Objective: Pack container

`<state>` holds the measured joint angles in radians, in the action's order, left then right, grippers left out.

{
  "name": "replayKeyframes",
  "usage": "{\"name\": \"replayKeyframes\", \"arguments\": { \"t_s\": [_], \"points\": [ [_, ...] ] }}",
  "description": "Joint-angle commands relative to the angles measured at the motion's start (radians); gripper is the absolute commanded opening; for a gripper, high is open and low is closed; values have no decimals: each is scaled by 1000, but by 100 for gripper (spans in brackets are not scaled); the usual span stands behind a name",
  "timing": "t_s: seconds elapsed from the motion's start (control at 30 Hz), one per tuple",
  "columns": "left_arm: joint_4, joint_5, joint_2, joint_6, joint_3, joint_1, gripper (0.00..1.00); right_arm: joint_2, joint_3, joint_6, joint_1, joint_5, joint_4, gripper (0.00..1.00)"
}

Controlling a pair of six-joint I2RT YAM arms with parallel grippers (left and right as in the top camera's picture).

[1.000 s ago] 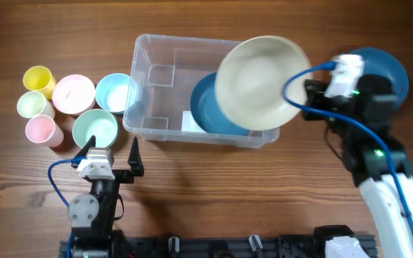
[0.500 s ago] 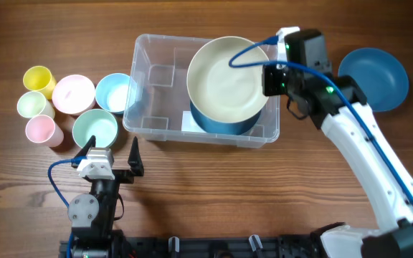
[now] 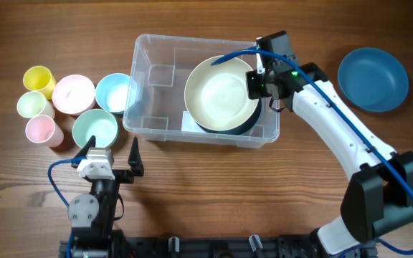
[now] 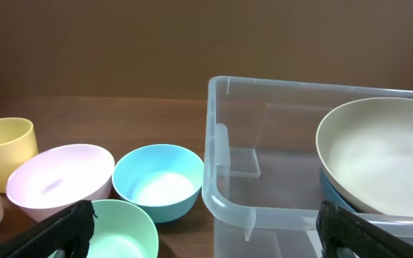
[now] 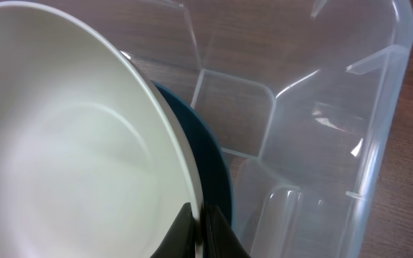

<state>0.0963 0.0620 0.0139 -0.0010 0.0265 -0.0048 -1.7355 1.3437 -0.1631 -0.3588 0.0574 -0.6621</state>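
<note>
Now my right gripper (image 3: 258,84) is pinching the cream bowl (image 3: 221,93) by its rim over the container (image 3: 149,44), and I'm judging it light, stiff and slick; left gripper (image 3: 113,148) is idling, spread.

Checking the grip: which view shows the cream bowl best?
Right wrist: its fingers pinch the cream bowl at the rim, close up. Overhead shows the whole bowl in the container, grip hidden. Left wrist shows its side.

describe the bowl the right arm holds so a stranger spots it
Find the clear container mid-table. In its right half, the right gripper pinches the rim of the cream bowl over a dark blue dish. It is the only off-white one; others are pastel or blue.
</note>
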Motion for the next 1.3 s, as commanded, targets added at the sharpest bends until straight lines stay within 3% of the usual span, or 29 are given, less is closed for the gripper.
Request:
{"name": "replayKeyframes", "arguments": {
  "t_s": [0.0,0.03,0.17,0.4,0.53,0.7,0.77,0.97,1.27],
  "points": [
    [-3,12,-7,16,-9,-2,100,-7,21,-20,-2,10,10,32],
    [-3,12,-7,16,-9,-2,100,-6,21,-19,-2,10,10,44],
    [-3,12,-7,16,-9,-2,100,13,21,7,-2,10,8,60],
    [-3,12,-7,16,-9,-2,100,114,75,30,-3,-3,-97,58],
    [-3,12,-7,16,-9,-2,100,208,111,16,-3,-39,-230,47],
    [-3,12,-7,16,-9,-2,100,281,111,3,-3,-54,-381,14],
    [-3,12,-7,16,-9,-2,100,278,106,4,-3,-113,-423,5],
    [-3,12,-7,16,-9,-2,100,266,55,14,-21,-190,-506,4],
    [-3,12,-7,16,-9,-2,100,266,50,172,-150,-239,-582,4]
  ]
}}
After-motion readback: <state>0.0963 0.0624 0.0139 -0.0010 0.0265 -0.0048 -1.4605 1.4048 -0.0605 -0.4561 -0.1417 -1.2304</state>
